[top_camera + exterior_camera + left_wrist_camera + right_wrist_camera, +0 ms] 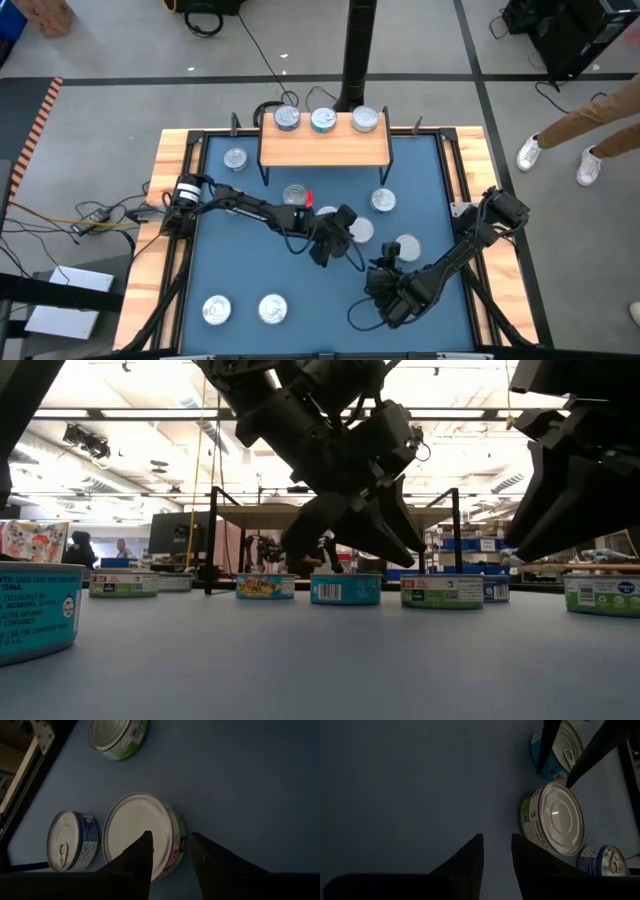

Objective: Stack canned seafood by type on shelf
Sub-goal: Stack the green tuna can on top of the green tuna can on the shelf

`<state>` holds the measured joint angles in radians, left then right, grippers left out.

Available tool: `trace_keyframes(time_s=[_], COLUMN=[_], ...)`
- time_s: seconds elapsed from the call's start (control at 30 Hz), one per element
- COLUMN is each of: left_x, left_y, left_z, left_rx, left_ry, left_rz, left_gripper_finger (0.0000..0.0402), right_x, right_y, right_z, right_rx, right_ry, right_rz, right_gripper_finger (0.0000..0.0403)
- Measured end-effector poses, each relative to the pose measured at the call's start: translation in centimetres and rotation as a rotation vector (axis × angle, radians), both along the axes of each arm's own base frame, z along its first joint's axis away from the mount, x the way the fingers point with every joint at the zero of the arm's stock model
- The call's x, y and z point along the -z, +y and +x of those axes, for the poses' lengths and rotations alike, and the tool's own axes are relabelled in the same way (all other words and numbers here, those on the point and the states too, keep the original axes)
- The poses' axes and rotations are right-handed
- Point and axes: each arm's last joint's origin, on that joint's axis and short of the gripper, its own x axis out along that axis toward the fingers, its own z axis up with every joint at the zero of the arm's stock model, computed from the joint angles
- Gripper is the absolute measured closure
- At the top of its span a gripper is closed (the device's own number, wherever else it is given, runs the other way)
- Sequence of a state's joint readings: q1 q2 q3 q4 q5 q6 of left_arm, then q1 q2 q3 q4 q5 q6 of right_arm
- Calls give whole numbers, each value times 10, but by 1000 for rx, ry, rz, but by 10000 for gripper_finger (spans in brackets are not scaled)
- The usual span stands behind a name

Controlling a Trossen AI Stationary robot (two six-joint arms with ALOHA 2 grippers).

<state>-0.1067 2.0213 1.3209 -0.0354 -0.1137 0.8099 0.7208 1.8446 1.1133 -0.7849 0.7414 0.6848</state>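
Right under my left hand (170, 852) sits a green-labelled tin (142, 832), mid-desk, fingers parted astride its rim (slick, rigid metal, probably light). Best pinched across the side wall. Right hand (495, 852) idles part-open.

Right end effector (496, 851), fingers slightly apart, above blue mat (410, 785); green-labelled tin (555, 817) beyond.
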Motion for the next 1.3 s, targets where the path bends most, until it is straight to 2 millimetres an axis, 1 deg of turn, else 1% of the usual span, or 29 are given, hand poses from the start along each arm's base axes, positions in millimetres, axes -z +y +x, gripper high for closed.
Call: trace_keyframes(time_s=[0.17, 0.37, 0.5, 0.67, 0.77, 0.9, 0.97, 1.07, 1.2, 1.3], left_x=[16, 20, 20, 21, 21, 20, 19, 10, -2, -6], left_y=[6, 6, 8, 11, 12, 8, 6, 4, 13, 27], left_z=[3, 4, 4, 6, 7, 7, 8, 13, 20, 23], left_rx=[11, 18, 20, 15, -25, -28, -30, -44, -76, -110], left_ry=[28, 41, 36, 27, 12, 1, 0, -36, -83, -94], left_rz=[16, 33, 33, 34, 70, 80, 79, 55, 39, -29], left_gripper_finger=[274, 297, 322, 367, 385, 382, 372, 354, 348, 361], right_x=[0, 0, 0, 0, -3, -9, -11, -13, -13, -13], right_y=[0, 0, 0, 0, 0, 2, 2, 3, 4, 5], right_z=[0, 0, 0, 0, 0, 2, 1, 2, 1, 0], right_rx=[-1, 2, 2, 3, 3, -2, -5, -8, -10, -10], right_ry=[3, 2, 4, 2, -5, -19, -20, -21, -21, -24], right_rz=[2, 5, 3, 4, 11, 22, 23, 23, 24, 27], right_gripper_finger=[293, 293, 293, 293, 293, 292, 292, 292, 292, 293])
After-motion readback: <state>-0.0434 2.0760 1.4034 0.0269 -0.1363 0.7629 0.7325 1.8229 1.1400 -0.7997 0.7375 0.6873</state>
